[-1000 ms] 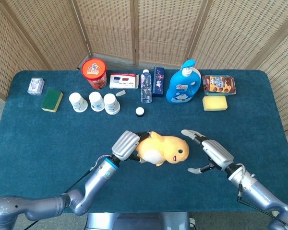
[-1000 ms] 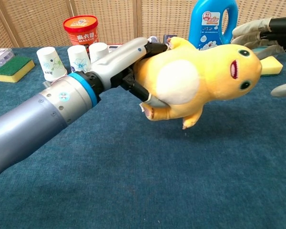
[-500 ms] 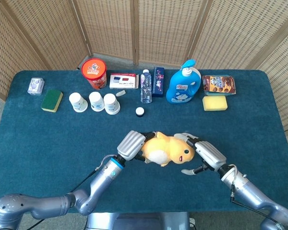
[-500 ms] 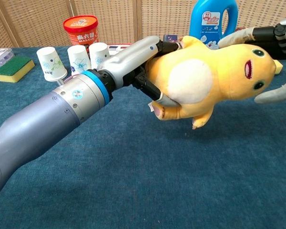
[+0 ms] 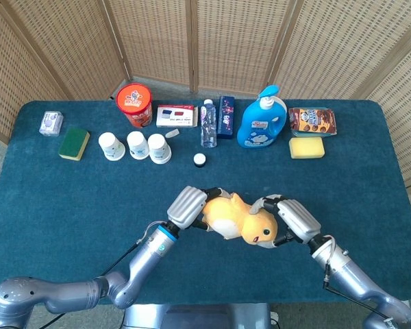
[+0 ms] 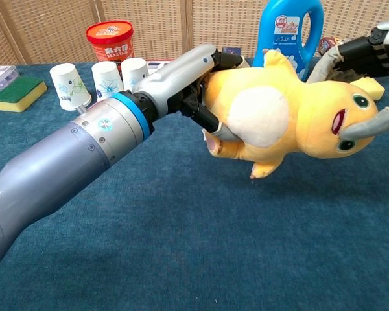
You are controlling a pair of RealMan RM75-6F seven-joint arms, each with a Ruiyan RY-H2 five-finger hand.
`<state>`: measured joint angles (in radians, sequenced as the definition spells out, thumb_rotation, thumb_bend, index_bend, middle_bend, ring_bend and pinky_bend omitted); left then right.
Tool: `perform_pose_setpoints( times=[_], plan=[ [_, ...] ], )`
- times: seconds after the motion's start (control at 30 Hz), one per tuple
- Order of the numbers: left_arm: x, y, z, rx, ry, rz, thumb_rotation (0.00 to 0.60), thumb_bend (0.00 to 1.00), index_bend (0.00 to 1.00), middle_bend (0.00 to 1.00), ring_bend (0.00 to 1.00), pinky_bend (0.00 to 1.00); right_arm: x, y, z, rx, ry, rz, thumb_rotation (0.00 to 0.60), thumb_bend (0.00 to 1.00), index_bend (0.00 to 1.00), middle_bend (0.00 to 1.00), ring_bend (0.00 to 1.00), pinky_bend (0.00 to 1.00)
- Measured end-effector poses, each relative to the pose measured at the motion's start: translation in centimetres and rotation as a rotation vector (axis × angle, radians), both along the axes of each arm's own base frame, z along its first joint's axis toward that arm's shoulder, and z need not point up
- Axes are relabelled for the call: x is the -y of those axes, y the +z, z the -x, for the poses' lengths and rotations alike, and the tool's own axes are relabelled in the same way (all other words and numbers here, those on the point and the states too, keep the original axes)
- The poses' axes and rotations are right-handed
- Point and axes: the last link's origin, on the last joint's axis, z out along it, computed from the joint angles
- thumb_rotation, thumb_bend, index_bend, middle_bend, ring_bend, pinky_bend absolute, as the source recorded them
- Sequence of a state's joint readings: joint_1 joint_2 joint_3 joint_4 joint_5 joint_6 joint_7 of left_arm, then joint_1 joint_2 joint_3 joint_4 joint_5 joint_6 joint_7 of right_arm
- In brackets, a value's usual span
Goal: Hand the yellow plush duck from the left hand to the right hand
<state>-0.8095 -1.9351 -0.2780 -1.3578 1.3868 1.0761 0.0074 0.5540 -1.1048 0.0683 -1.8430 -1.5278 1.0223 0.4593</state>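
Gripping the duck from both ends above the table's front half

Left hand (image 5: pixel 187 207): clamped on the tail end of the yellow plush duck (image 5: pixel 238 219), fingers wrapped around the rear of the body; seen likewise in the chest view (image 6: pixel 181 81). Right hand (image 5: pixel 292 219): closed around the duck's head, with one finger (image 6: pixel 363 127) lying across the face below the eye and others curving over the crown. Duck: held clear of the blue tablecloth (image 5: pixel 68 199), lying roughly level, white belly turned toward the chest camera, feet toward the left hand.

Surroundings, outward from the hands:
- Open cloth on every side of the duck, widest to the left and right and toward the front edge.
- Small white cap (image 5: pixel 200 160) just behind the duck, standing alone.
- Back row, left to right: clear case (image 5: pixel 50 123), green sponge (image 5: pixel 74 143), three paper cups (image 5: pixel 135 147), red tub (image 5: pixel 135 104), flat box (image 5: pixel 176 116), water bottle (image 5: pixel 207 124), dark carton (image 5: pixel 226 116), blue detergent bottle (image 5: pixel 264 120), cookie packet (image 5: pixel 312 120), yellow sponge (image 5: pixel 307 147).
- Row well apart from both hands.
- Wicker screen (image 5: pixel 212 41) beyond the table's rear edge.
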Motion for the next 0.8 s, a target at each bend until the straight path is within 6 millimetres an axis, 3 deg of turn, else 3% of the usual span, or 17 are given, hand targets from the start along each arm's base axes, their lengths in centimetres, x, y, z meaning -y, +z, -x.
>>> perform_pose_setpoints(
  times=[0.13,0.37,0.5,0.6,0.8],
  plan=[
    [0.00,0.14,-0.05,0.008,0.002,0.001,0.600,0.19,0.61,0.64,0.61,0.82,0.08,-0.13,-0.09,0.000,-0.007,0.015,0.600,0.16,0.79,0.74,0.45,0.42],
    [-0.04,0.21,0.00,0.012,0.007,0.002,0.600,0.19,0.61,0.63,0.61,0.82,-0.11,-0.55,-0.41,0.001,-0.019,0.015,0.600,0.53,0.76,0.75,0.52,0.75],
    [-0.04,0.26,0.04,0.012,0.007,0.000,0.600,0.19,0.59,0.61,0.59,0.82,-0.28,-0.52,-0.63,0.016,-0.014,-0.005,0.600,0.66,0.76,0.75,0.57,0.87],
    [-0.03,0.27,0.14,0.008,0.011,0.003,0.600,0.17,0.53,0.50,0.51,0.82,-0.44,-0.38,-0.75,0.033,-0.004,-0.022,0.600,0.70,0.76,0.75,0.58,0.88],
    [-0.02,0.50,0.45,0.000,0.018,0.018,0.600,0.16,0.24,0.20,0.27,0.69,-0.47,-0.01,-0.58,0.038,0.006,-0.027,0.600,0.72,0.76,0.75,0.58,0.88]
  ],
)
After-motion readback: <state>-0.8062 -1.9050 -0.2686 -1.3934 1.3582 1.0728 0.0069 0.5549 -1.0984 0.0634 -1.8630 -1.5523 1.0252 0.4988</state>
